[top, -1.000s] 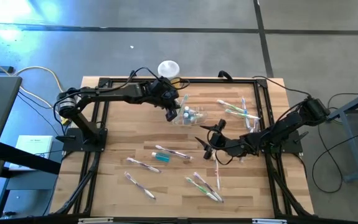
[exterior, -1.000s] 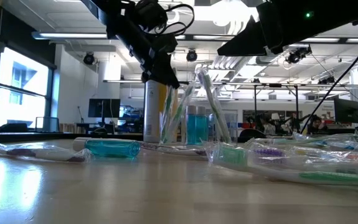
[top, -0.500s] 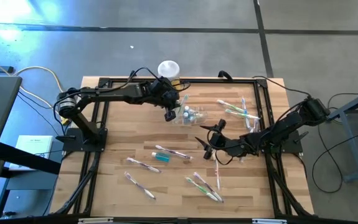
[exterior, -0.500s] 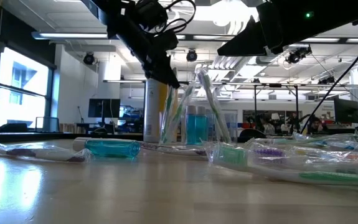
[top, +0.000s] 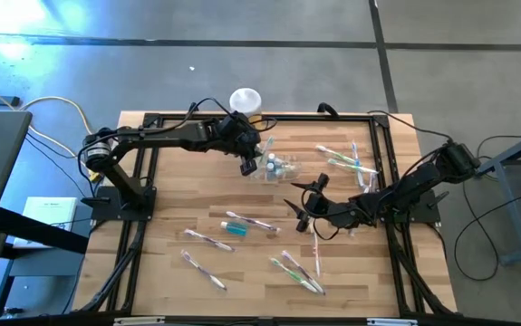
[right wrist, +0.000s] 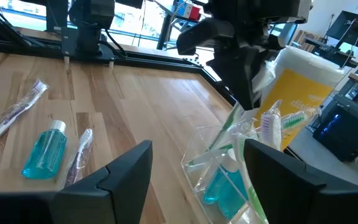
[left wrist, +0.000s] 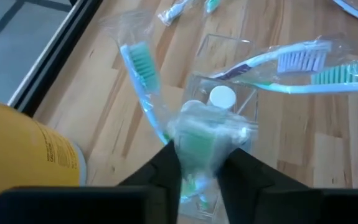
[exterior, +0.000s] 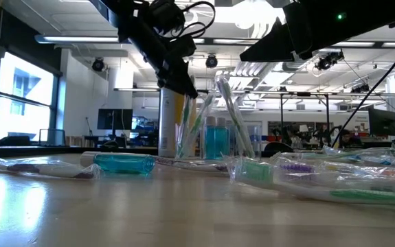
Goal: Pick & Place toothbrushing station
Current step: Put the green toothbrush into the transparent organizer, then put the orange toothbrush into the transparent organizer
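Station (top: pixel 283 168), a clear holder near the worktop's (top: pixel 188 195) far edge, stands directly beneath my left gripper (top: pixel 249 166), jaws opening to release a wrapped toothbrush (left wrist: pixel 200 140) pointing down into it; my right gripper (top: pixel 302 212) waits open nearby.

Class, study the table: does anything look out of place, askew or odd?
Wrapped toothbrushes lie scattered flat across the table, and a blue bottle lies on its side. Those in the clear toothbrushing station lean at mixed angles. The left gripper opens to release one wrapped brush into it. The right gripper waits open nearby.
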